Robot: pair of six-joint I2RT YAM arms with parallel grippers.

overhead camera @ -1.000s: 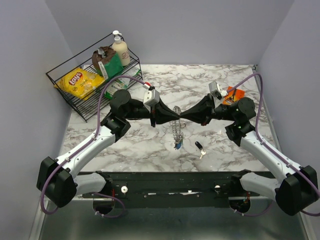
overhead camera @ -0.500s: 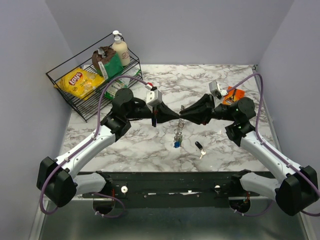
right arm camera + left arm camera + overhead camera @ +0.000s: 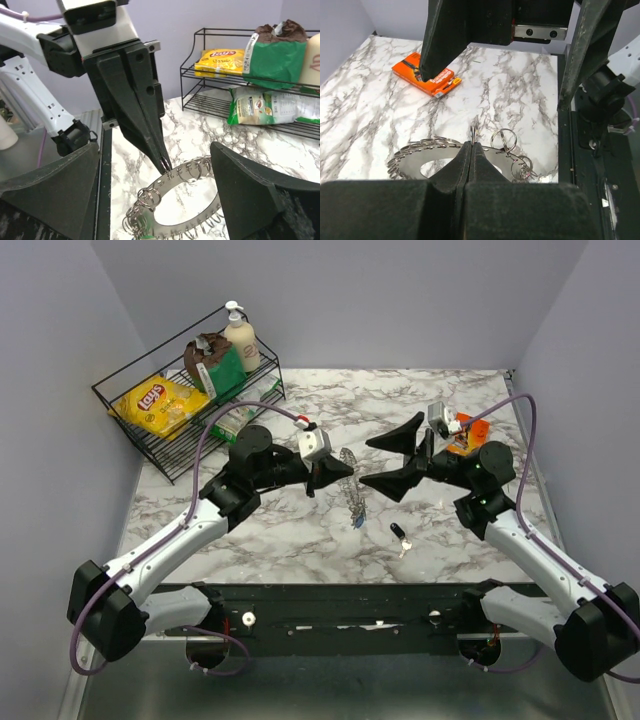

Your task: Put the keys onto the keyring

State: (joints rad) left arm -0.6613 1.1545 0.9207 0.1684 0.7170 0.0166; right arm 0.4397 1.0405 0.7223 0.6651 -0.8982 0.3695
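Note:
The keyring (image 3: 352,492) is a flat grey ring with small split rings all round its rim, and it hangs tilted above the marble. My left gripper (image 3: 349,469) is shut on one small ring at its upper rim; its closed tips (image 3: 472,145) sit over the plate (image 3: 410,161). A blue key (image 3: 357,524) dangles from the low end. A black key (image 3: 399,534) lies loose on the table. My right gripper (image 3: 366,464) stands wide open just right of the keyring (image 3: 175,183), holding nothing.
A black wire rack (image 3: 150,445) at the back left holds a yellow chips bag (image 3: 158,405), a green pack and a soap bottle (image 3: 240,338). An orange packet (image 3: 468,428) lies at the back right, behind the right arm.
My right gripper has opened from shut, let go of the keyring and stayed close beside it. The left gripper has closed fully and keeps the ring, now tilted.

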